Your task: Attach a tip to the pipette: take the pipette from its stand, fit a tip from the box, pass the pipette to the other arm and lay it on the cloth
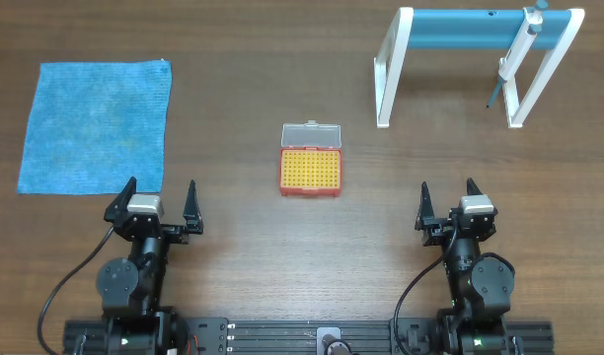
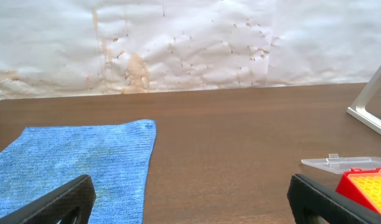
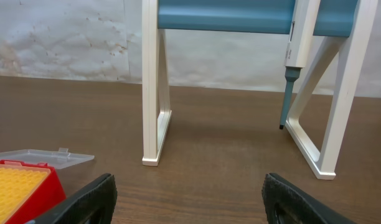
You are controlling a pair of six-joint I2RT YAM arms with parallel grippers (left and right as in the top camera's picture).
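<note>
Taking the pipette [image 1: 516, 49] off its stand [image 1: 460, 30] is the step to do now, I think, b/c both arms hold nothing. The pipette hangs near the right end of the stand's blue bar, at the far right of the surface [image 1: 233, 79]. Its thin end points down and it slants a bit. It looks like the right arm's job, since that arm stands on the same side.

To do it well: go for the pipette's white body, not the thin grey end, w/ one finger on each side. Keep clear of the stand's white leg, which is just beside the pipette. Close gently, lift up so it comes free of the bar, and only then pull back. Pulling back first could tip the stand over.

Right gripper [image 1: 447, 189]: wide open, holds nothing, touches nothing, well apart from the stand. Left gripper [image 1: 162, 187]: also wide open, holds nothing. It hangs near the front edge of the blue cloth [image 1: 95, 128], not touching it.

Tip box [image 1: 310, 170] sits in the middle betw. the two arms, w/ its clear lid flipped back and the yellow rack showing. It comes next, once the pipette is held.
</note>
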